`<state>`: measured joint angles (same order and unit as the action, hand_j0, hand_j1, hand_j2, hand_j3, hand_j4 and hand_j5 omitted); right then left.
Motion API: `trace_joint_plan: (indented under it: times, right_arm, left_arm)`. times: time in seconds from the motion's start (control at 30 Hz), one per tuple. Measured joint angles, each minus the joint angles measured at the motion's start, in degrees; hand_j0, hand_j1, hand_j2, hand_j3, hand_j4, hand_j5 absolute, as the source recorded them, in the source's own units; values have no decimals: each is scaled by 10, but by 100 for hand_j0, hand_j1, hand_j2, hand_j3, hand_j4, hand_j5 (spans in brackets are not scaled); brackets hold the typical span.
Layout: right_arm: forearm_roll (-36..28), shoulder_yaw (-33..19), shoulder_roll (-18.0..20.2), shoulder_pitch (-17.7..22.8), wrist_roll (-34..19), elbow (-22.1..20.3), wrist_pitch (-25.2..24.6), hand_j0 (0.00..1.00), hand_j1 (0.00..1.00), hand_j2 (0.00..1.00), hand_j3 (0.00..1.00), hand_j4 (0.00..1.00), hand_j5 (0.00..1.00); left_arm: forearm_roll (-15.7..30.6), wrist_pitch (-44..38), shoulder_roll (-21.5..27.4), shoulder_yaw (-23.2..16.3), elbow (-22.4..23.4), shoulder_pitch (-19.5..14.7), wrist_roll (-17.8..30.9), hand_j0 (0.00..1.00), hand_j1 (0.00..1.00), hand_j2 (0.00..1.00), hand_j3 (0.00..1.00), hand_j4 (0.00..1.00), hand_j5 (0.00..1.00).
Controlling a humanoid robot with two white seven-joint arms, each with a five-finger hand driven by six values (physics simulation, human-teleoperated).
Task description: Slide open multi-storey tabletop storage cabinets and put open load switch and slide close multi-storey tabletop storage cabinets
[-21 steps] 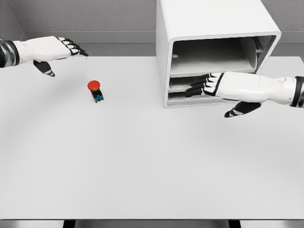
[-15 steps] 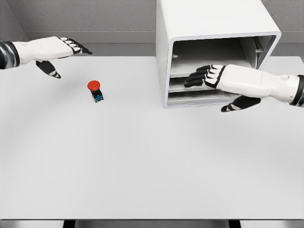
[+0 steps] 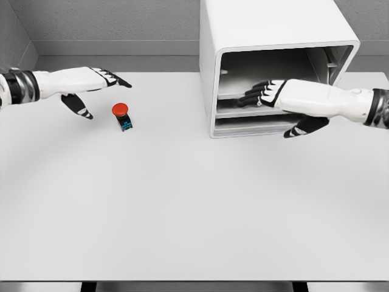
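Note:
The load switch (image 3: 123,117), a small black and teal body with a red round button on top, stands on the white table (image 3: 182,207) left of centre. My left hand (image 3: 103,82) hovers just above and left of it, fingers spread and holding nothing. The white multi-storey cabinet (image 3: 267,36) stands at the back right, its front open with shelves showing. My right hand (image 3: 267,95) reaches across the cabinet's front at the middle shelf level, fingers extended over the shelf edge, thumb (image 3: 304,129) hanging below; it holds nothing.
A grey wall runs behind the table. The table's front edge lies near the bottom of the view.
My left hand has moved right and down toward the switch. My right hand has risen from the lower shelves to the middle shelf and pushed slightly deeper into the cabinet front.

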<state>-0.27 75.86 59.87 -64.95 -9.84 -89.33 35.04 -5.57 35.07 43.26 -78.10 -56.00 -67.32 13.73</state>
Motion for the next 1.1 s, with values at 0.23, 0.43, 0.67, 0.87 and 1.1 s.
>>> trace_joint_plan:
  times: [0.23, 0.43, 0.67, 0.87, 1.1]
  right_arm:
    - [-4, -12, -33, -6, -30, 63, 0, 100, 100, 100, 100, 100, 100]
    - [-3, -23, -62, 8, -33, 109, 0, 100, 100, 100, 100, 100, 100]
    - [-5, -41, -93, 11, -35, 147, 0, 100, 100, 100, 100, 100, 100]
    - [-3, -42, -111, 14, -45, 190, 0, 100, 100, 100, 100, 100, 100]
    - [-2, -42, -114, 22, -47, 208, 0, 100, 100, 100, 100, 100, 100]
  left_arm:
    - [2, 0, -23, 0, -5, 6, -1, 100, 100, 100, 100, 100, 100]
    - [-3, 0, -25, -21, -6, 7, -2, 100, 100, 100, 100, 100, 100]
    - [-5, 0, -27, -50, -7, 6, -3, 100, 100, 100, 100, 100, 100]
    - [-5, 0, -31, -54, -7, 0, -3, 100, 100, 100, 100, 100, 100]
    - [-5, 0, -38, -55, -2, 1, -3, 82, 82, 82, 82, 82, 82]
